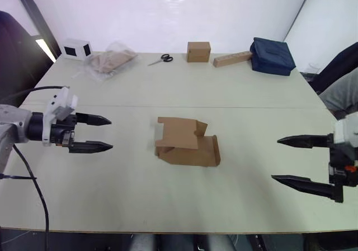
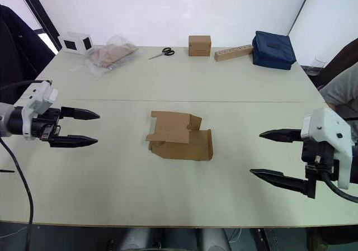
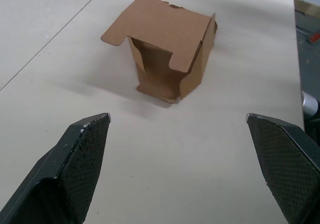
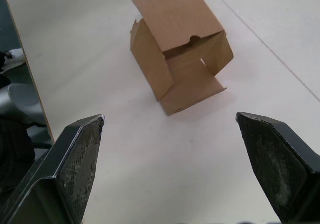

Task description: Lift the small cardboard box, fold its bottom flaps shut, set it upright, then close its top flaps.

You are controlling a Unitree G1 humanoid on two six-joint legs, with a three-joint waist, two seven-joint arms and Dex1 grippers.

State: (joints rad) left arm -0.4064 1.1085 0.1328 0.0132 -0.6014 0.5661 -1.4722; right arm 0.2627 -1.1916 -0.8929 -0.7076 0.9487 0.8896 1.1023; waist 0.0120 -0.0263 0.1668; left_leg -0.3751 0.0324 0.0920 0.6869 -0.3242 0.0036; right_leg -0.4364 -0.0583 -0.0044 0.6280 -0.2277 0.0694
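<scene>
A small cardboard box [image 1: 187,145] of plain brown corrugated card lies on its side near the middle of a smooth pale table [image 1: 128,189], flaps splayed open at both ends. Bare tabletop surrounds it. The left gripper [image 1: 99,133] and right gripper [image 1: 293,160] hover well apart from it on either side, jaws apart.

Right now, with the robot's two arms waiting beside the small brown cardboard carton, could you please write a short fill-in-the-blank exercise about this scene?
1. The small brown cardboard box lies on its ___, flaps hanging open.
2. The left gripper and the right gripper both have their black fingers ___.
3. Neither gripper is ___ the box.
4. The black-handled scissors lie near the table's ___ edge.

Missing words: side; open; touching; far
</scene>
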